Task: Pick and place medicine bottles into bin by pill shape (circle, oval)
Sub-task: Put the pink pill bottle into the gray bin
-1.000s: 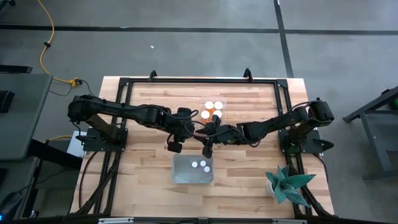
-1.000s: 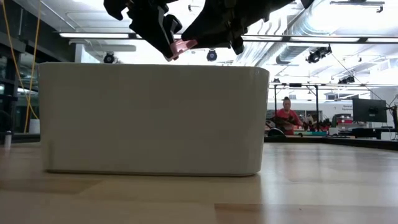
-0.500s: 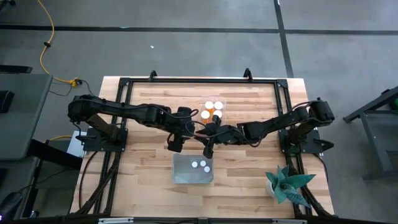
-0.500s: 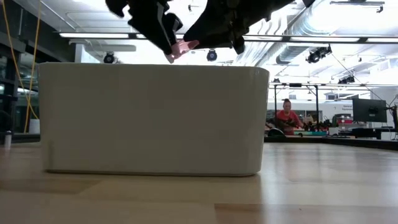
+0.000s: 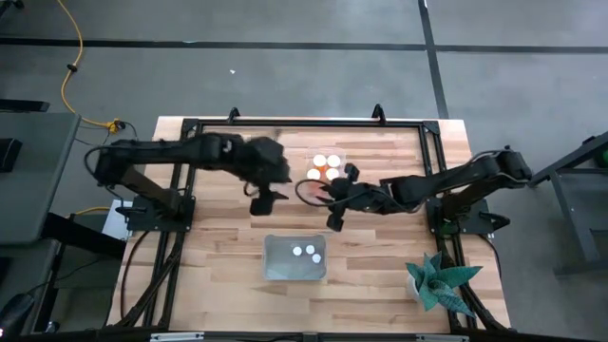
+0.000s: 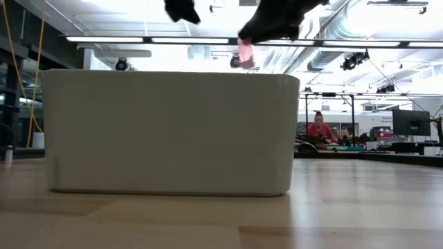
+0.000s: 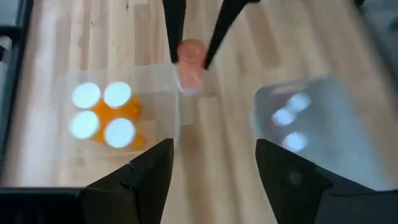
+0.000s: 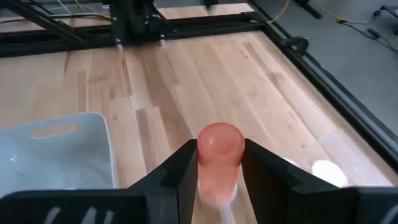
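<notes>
The right gripper squeezes a pink medicine bottle between its fingers, above the middle of the tabletop, between two bins. The left gripper rises away from it, fingers wide apart.

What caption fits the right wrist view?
Right gripper shut on a pinkish medicine bottle above the wooden table, clear bin alongside.

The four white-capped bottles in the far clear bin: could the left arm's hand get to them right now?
Probably yes. The left hand is open and holds nothing, and the four bottles stand upright with their caps uncovered. The right hand, gripping a pink bottle, hangs close beside that bin and might crowd it.
</notes>
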